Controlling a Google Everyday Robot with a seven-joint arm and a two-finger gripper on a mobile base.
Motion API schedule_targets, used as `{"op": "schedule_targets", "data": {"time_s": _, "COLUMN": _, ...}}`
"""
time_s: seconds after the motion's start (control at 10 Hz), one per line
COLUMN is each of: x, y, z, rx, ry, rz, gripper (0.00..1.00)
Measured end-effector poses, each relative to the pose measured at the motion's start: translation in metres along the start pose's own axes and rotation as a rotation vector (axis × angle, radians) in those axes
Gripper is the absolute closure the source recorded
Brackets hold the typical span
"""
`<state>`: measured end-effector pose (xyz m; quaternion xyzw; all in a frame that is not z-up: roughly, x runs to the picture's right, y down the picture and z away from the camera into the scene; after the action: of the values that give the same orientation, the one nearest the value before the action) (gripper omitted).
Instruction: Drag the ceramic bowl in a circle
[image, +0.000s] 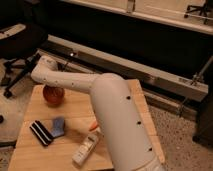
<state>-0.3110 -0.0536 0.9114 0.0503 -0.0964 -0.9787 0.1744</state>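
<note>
The ceramic bowl is small, round and glossy red-orange, and it is held above the far left of the wooden table. My white arm sweeps in from the lower right and bends down over the bowl. The gripper comes down at the bowl's far rim and is shut on it. The wrist above hides most of the fingers.
On the table lie a blue sponge, a black striped item, a white bottle and a small orange thing beside the arm. An office chair stands to the left. A metal rail runs behind the table.
</note>
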Motion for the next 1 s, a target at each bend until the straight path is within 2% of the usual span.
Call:
{"op": "schedule_targets", "data": {"time_s": 0.2, "x": -0.011, "y": 0.017, "z": 0.021, "rx": -0.006, "ry": -0.028, "rz": 0.042, "gripper": 1.00}}
{"op": "schedule_targets", "data": {"time_s": 0.5, "x": -0.045, "y": 0.043, "z": 0.047, "rx": -0.015, "ry": -0.085, "rz": 0.112, "gripper": 1.00}}
{"op": "schedule_targets", "data": {"time_s": 0.7, "x": -0.075, "y": 0.066, "z": 0.057, "rx": -0.029, "ry": -0.123, "rz": 0.164, "gripper": 1.00}}
{"op": "schedule_targets", "data": {"time_s": 1.0, "x": -0.125, "y": 0.104, "z": 0.058, "rx": -0.062, "ry": -0.171, "rz": 0.244, "gripper": 1.00}}
